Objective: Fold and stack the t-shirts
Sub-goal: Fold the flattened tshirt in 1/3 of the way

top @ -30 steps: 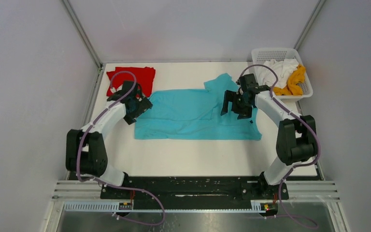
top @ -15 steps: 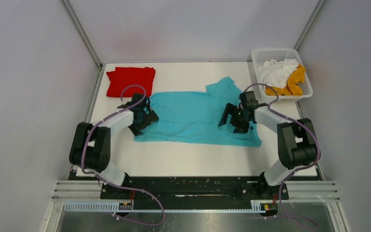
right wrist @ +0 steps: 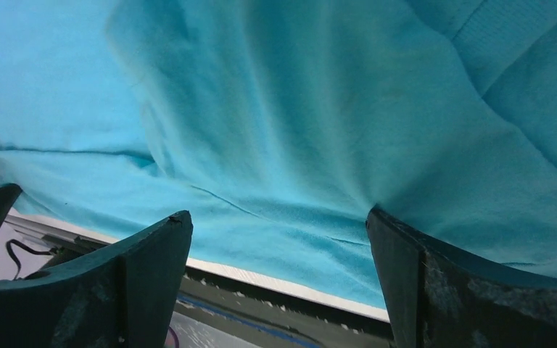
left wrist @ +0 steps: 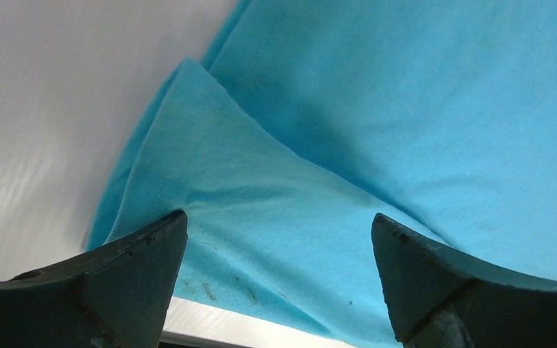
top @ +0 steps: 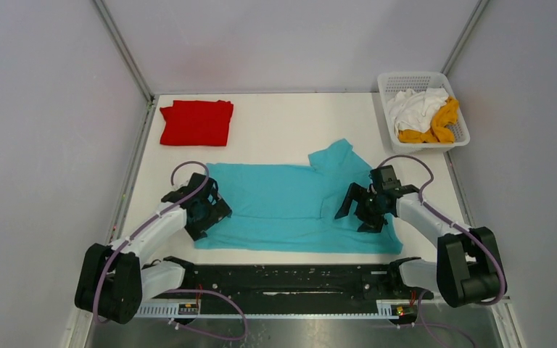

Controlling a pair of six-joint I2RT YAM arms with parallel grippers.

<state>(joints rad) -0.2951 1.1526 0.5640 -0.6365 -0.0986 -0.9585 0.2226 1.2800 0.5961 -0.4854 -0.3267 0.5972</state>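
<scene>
One of four looks done. The turquoise t-shirt [top: 283,206] lies spread across the near table, unfolded. The red t-shirt [top: 196,122] sits folded far left. The white t-shirt [top: 413,107] and mustard-yellow t-shirt [top: 441,123] wait crumpled in the basket [top: 413,77]. The left gripper [top: 209,210] and right gripper [top: 360,212] gape wide on the turquoise ends, holding nothing.

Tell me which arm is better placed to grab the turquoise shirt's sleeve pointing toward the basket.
Right. The right gripper, open, presses on the turquoise shirt at the sleeve end; the left gripper sits at the opposite end.
</scene>
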